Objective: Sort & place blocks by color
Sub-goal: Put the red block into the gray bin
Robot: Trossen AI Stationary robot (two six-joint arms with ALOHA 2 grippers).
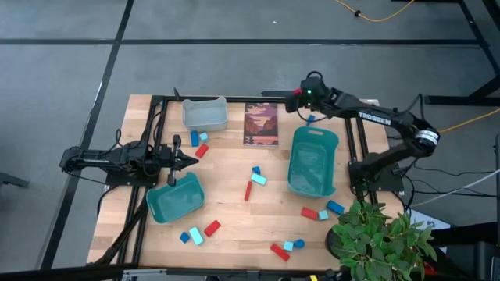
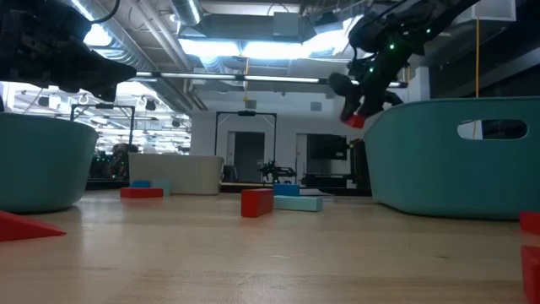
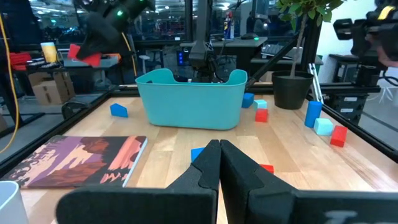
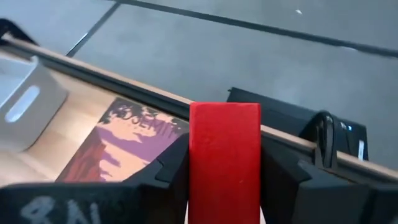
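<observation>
Right gripper [image 4: 224, 168]: its fingers are clamped on a red block [image 4: 224, 158], one finger on each long side, the block standing well proud of the tips. In the high view this gripper [image 1: 298, 95] hangs in the air near the far edge of the bench [image 1: 234, 234], between the picture card [image 1: 261, 123] and the large teal bin [image 1: 313, 161], over neither bin.

Risk one: the hold takes only the lower part of the block. A quick swing or a knock against a bin wall could, in my judgement, twist it loose, and it would fall among the loose blocks or off the far edge onto the floor.

Risk two: wrong destination. A grey bin [image 1: 205, 114], the large teal bin and a small teal bin [image 1: 175, 198] are all within reach. Which one takes red cannot be told; a release into the wrong one spoils the sort.

Risk three: a release from this height could bounce the block out of a bin.

Left gripper [image 1: 187, 161]: fingers pressed together, empty, waiting above the bench just beyond the small teal bin. If both arms work the middle, contact is possible.

Remaining red, dark blue and cyan blocks lie scattered on the bench, mostly toward the near side, well apart from the held one.
</observation>
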